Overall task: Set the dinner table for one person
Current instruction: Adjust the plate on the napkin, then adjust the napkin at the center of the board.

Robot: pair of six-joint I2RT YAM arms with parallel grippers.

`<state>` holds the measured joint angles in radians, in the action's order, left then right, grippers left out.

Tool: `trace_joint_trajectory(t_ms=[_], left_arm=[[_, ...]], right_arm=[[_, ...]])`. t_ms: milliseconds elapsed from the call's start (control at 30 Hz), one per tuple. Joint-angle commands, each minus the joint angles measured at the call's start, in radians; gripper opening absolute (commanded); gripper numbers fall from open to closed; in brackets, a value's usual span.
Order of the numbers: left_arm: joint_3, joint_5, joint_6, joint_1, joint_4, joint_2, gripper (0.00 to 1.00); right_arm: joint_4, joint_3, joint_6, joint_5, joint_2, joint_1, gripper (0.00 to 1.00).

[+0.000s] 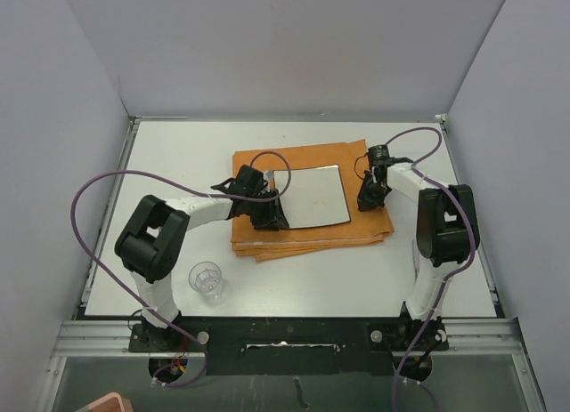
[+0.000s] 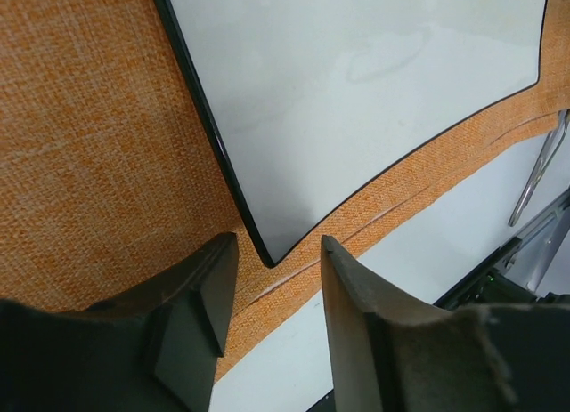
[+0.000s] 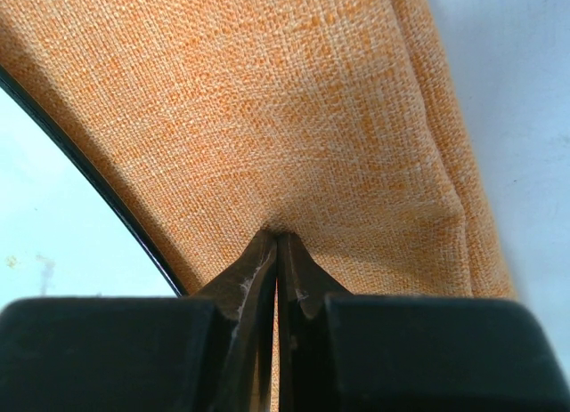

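Left gripper (image 2: pixel 278 245) — jaws partly apart — straddles the plate (image 2: pixel 356 92) corner, arm stretched low; right gripper (image 3: pixel 278 238), closed, presses the mat (image 3: pixel 312 100). Beneath both we see the worktop (image 1: pixel 178 154), long axis crosswise.

Your left arm (image 1: pixel 200 212) reaches in from the left of the plate (image 1: pixel 313 197). The left claw (image 2: pixel 278 243) holds its jaws apart on either side of the plate's near-left corner. Your right arm (image 1: pixel 441 221) bends in toward the plate's right edge, and the right claw (image 3: pixel 277 238) points down with its jaws pressed together.
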<state>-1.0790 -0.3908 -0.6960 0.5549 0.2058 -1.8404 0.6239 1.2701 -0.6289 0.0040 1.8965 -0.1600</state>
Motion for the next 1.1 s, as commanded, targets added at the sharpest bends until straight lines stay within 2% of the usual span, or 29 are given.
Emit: trace_joint_trajectory(t_ms=[0, 267, 367, 500, 567, 733, 900, 1067], left_arm=[[-0.076, 0.045, 0.047, 0.005, 0.030, 0.036, 0.42], [-0.245, 0.187, 0.156, 0.002, 0.235, 0.103, 0.46], [-0.290, 0.319, 0.195, -0.001, 0.272, 0.173, 0.48], [-0.273, 0.470, 0.224, -0.044, 0.250, 0.260, 0.53], [-0.240, 0.466, 0.217, -0.088, 0.237, 0.263, 0.56], [-0.139, 0.345, 0.124, -0.186, 0.247, 0.171, 0.55], [-0.098, 0.248, 0.066, -0.190, 0.173, 0.021, 0.48], [-0.175, 0.211, 0.031, -0.180, 0.159, -0.105, 0.24]], right_arm=[[0.016, 0.026, -0.009, -0.012, 0.030, -0.027, 0.00], [0.063, 0.101, -0.005, 0.042, -0.026, -0.031, 0.00], [0.068, 0.145, 0.036, 0.082, -0.061, -0.039, 0.00], [0.050, 0.190, 0.116, 0.145, -0.130, -0.040, 0.00], [-0.023, 0.162, 0.185, 0.134, -0.197, -0.044, 0.00], [-0.198, 0.058, 0.325, 0.072, -0.381, -0.085, 0.00], [-0.322, -0.041, 0.345, -0.013, -0.510, -0.120, 0.05], [-0.290, -0.035, 0.368, -0.061, -0.537, -0.148, 0.05]])
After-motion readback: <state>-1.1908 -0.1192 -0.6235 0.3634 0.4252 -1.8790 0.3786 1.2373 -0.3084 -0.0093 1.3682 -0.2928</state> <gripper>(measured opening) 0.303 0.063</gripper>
